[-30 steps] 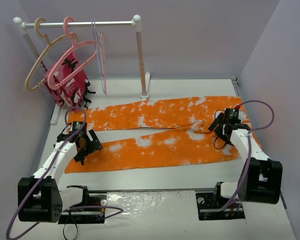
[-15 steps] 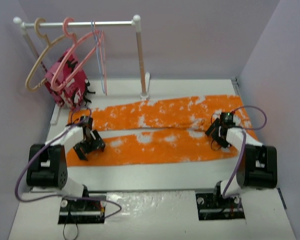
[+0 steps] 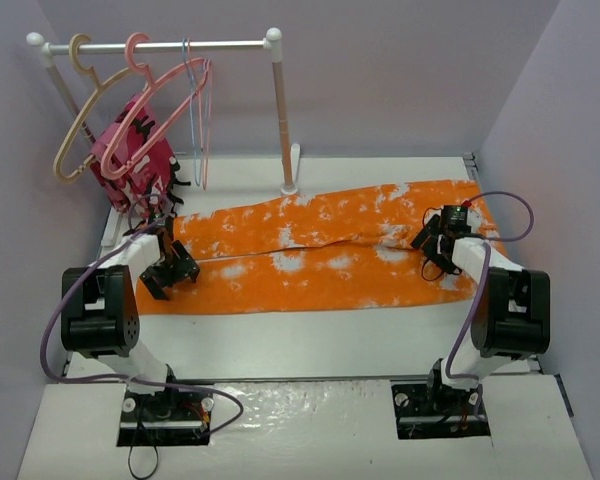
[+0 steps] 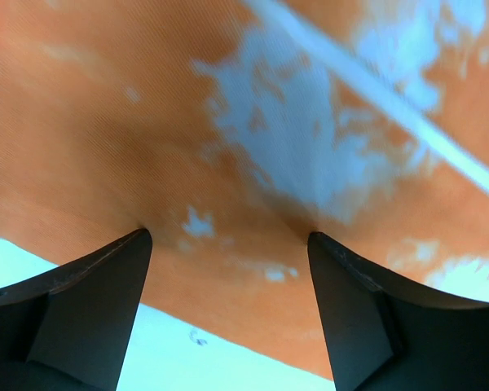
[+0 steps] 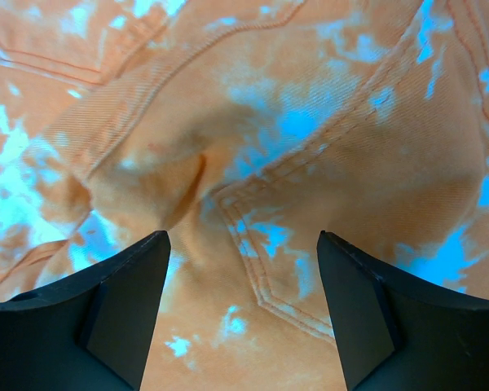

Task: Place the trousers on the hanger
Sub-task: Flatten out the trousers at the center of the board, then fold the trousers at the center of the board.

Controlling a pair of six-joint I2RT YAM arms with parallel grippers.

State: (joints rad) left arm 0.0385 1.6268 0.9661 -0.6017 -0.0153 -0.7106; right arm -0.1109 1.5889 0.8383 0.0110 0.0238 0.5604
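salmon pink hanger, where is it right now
In the top external view the hanger hangs by its hook from the rail at the upper left, between the beige hanger and the thin wire hangers.

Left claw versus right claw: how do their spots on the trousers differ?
The left claw sits at the leg ends of the trousers, the right claw at the waist end. Under the left claw the cloth lies flat beside bare table; under the right claw it is bunched, with seams. Both are open, tips at the cloth.
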